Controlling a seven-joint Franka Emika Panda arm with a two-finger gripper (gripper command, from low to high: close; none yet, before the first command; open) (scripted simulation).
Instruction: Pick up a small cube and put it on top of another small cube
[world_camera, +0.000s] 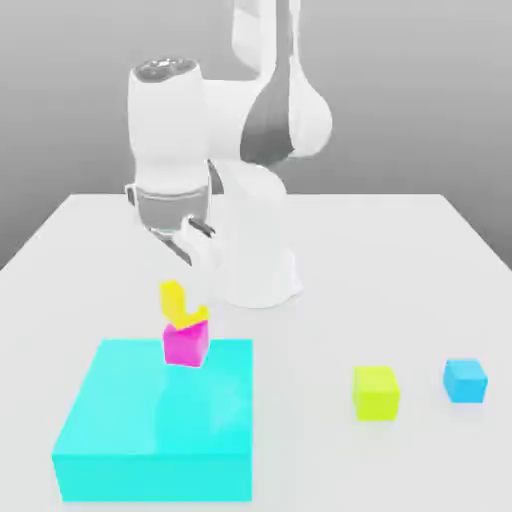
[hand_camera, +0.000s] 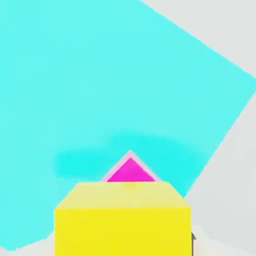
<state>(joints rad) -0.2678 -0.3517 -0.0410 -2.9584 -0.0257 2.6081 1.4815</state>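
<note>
1. Where the exterior view's left begins, below the hand (world_camera: 190, 296): one broad cyan block (world_camera: 160, 475), set on the table (world_camera: 320, 450).
2. Magenta cube (world_camera: 186, 344), small; directly under the hand, upon the block.
3. Yellow cube (world_camera: 172, 298), small; at the hand, over the magenta one and apparently meeting its top, turned so that a magenta corner peeps out. Whether the hand grasps or has released it, cannot tell.
4. Lime cube (world_camera: 376, 395), well to the hand's side, towards the exterior view's right.
5. Blue cube (world_camera: 465, 381), farthest from the hand.
6. Step, as judged: placing. Next: ensure the yellow cube is supported, release fully, rise straight.
</note>
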